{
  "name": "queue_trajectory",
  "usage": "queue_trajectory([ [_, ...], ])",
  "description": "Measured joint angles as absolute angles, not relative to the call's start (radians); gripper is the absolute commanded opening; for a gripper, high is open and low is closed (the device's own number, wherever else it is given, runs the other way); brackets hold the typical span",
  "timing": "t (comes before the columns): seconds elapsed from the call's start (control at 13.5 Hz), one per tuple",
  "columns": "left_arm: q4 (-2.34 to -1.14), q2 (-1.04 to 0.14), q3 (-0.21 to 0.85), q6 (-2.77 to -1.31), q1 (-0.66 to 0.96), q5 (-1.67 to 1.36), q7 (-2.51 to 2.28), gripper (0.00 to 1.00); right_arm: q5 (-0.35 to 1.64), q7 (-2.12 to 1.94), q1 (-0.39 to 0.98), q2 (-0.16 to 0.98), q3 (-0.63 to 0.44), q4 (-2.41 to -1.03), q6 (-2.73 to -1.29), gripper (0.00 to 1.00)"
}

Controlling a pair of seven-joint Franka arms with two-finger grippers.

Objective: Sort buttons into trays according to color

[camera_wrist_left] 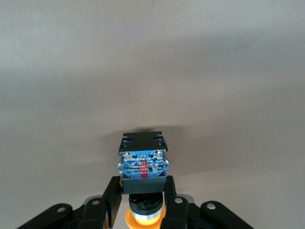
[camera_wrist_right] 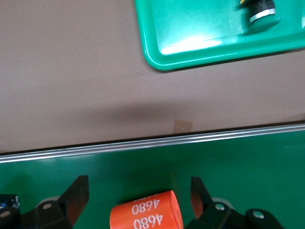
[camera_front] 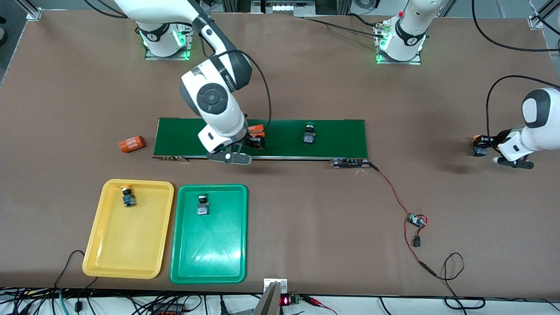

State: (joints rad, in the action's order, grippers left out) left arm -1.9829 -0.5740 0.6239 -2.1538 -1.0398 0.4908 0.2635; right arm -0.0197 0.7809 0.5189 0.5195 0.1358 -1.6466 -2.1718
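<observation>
A: What lies around the long dark-green conveyor belt [camera_front: 280, 139]?

B: Nearer the camera than it sit a yellow plastic tray [camera_front: 109, 245] holding a yellow-capped button [camera_front: 127, 196] and a green plastic tray [camera_front: 218, 253] holding a green-capped button [camera_front: 202, 205]. Another green-capped button [camera_front: 309, 134] rests on the belt.

A: And the grippers?

B: Over the belt, the right gripper [camera_wrist_right: 138, 198] spreads its fingers around an orange "4680" cylinder [camera_wrist_right: 147, 215]. Toward the left arm's end of the table, the left gripper [camera_wrist_left: 143, 193] pinches a yellow-capped button [camera_wrist_left: 143, 164].

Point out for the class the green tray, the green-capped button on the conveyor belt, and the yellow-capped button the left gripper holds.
green tray [camera_front: 210, 256]: front view, bare floor.
green-capped button [camera_front: 309, 133]: front view, its body.
yellow-capped button [camera_wrist_left: 143, 164]: left wrist view, blue label.
</observation>
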Motion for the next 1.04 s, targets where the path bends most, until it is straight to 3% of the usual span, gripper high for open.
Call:
queue_trajectory([
  [0.37,-1.976,-0.490,0.770,-2.105,-0.964,0.430,0.238,0.02,-0.042,0.787,0.525,0.522,0.134,-1.665,-2.186,0.98],
  [0.81,-1.978,-0.403,0.780,-2.024,-0.639,0.205,0.019,0.02,-0.046,0.804,0.526,0.521,0.133,-1.683,-2.186,0.99],
  [1.04,-1.980,-0.399,0.779,-2.023,-0.510,0.157,-0.073,0.02,-0.047,0.805,0.526,0.460,0.133,-1.753,-2.190,0.99],
])
